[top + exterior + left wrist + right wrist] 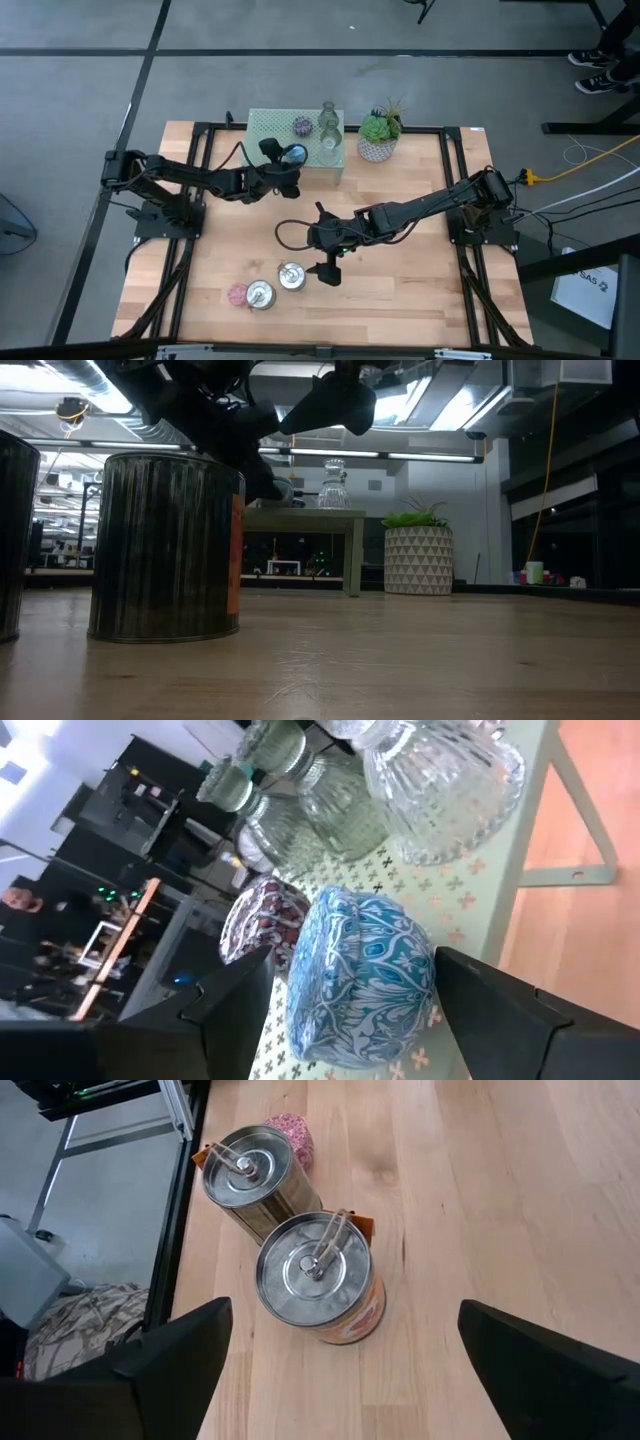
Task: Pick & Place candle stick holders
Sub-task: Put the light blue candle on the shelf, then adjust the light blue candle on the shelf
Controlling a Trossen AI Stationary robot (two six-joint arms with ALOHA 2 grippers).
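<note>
From above, the left gripper (293,166) reaches over the near edge of the mint-green stand (262,125), its fingers spread around the blue holder (296,154), which sits on the stand beside a purple holder (302,126) and three clear glass holders (328,130); the right gripper (329,272) hangs over the bare wood just beside two silver holders (291,276), with a pink holder (237,294) next to them near the table's front edge. At table height, one silver holder (165,546) fills the foreground and both arms are dark shapes overhead, so this view says little about either grip. The left wrist view shows the blue holder (360,978) standing upright on the stand between part-open fingers (520,1010), apparently free of both pads; the job here, I judge, is to lift straight away without brushing it or the purple holder (258,917) just behind. The right wrist view looks down on the two silver holders (318,1275) standing together, the pink holder (290,1136) behind them, ahead of fully spread, empty fingers (160,1360). For a clean pick the nearer silver holder should be centred between the pads before closing, approached from the side away from its neighbour.
</note>
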